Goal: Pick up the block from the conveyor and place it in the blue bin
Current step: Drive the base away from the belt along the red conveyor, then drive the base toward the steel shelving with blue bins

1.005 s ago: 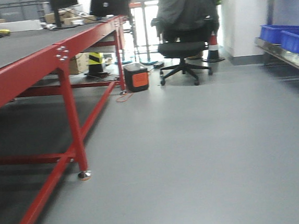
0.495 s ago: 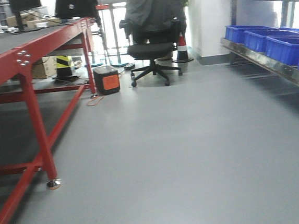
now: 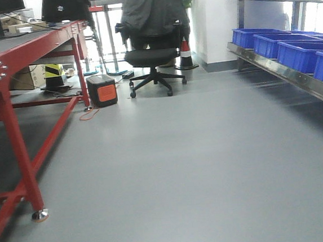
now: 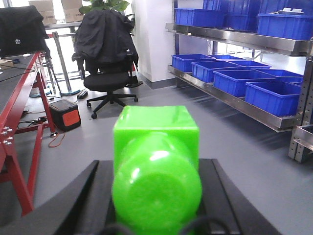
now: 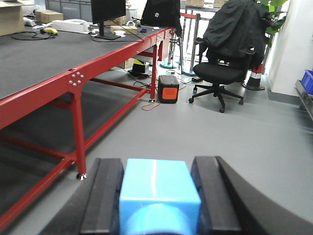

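**Two blocks held, bins off to the right**

Clamped in the left tool (image 4: 155, 165), lower centre of its wrist view: a green block (image 4: 155, 142), pinched on both flat sides by dark fingers (image 4: 93, 200), closed only to block width. Likewise in the right tool (image 5: 157, 165): a light blue block (image 5: 159, 188), gripped the same way. Probably hard, light plastic; glossy, so likely slippery. Best held across the flat opposite faces, as here, not on the rounded stud (image 4: 156, 196) facing the camera. Conveyor (image 5: 34, 58) at upper left of the right wrist view, well apart. Blue bins (image 4: 274, 95) on the shelf (image 4: 234, 38) at right of the left wrist view
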